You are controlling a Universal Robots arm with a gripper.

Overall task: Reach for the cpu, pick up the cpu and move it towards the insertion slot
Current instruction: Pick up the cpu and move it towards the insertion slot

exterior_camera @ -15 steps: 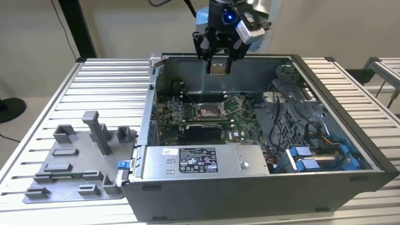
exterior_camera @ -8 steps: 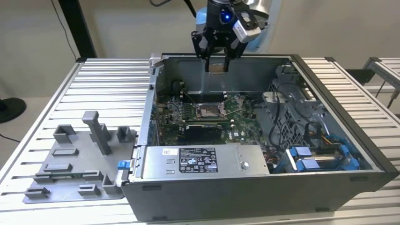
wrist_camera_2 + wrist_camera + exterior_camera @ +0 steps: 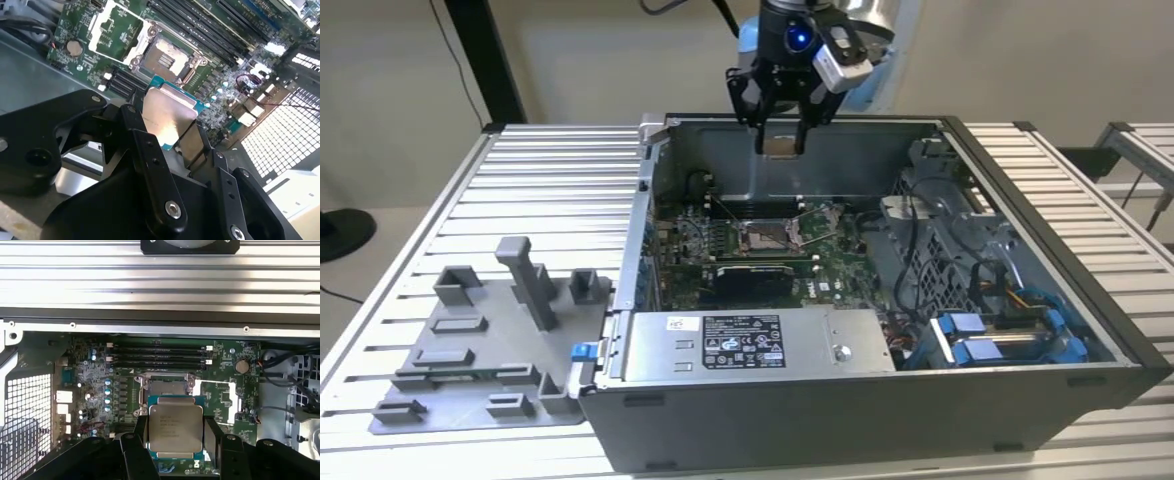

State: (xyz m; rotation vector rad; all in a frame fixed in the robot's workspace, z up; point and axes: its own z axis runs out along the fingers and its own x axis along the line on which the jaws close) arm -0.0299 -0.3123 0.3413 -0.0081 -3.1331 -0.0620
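The end effector holds the cpu tight between its fingers, high above the open computer case, so the carrying step is on, and the chip must line up square over the insertion slot

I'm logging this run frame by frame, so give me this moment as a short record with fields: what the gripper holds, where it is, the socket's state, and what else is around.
gripper: shut on the cpu, chip clamped between the two black fingers
position: above the open computer case, over the green circuit board
insertion slot: open, nothing seated in it, below the chip and apart from it
cpu in the exterior view: held high above the slot
beside the case: grey fixture blocks on the slatted table
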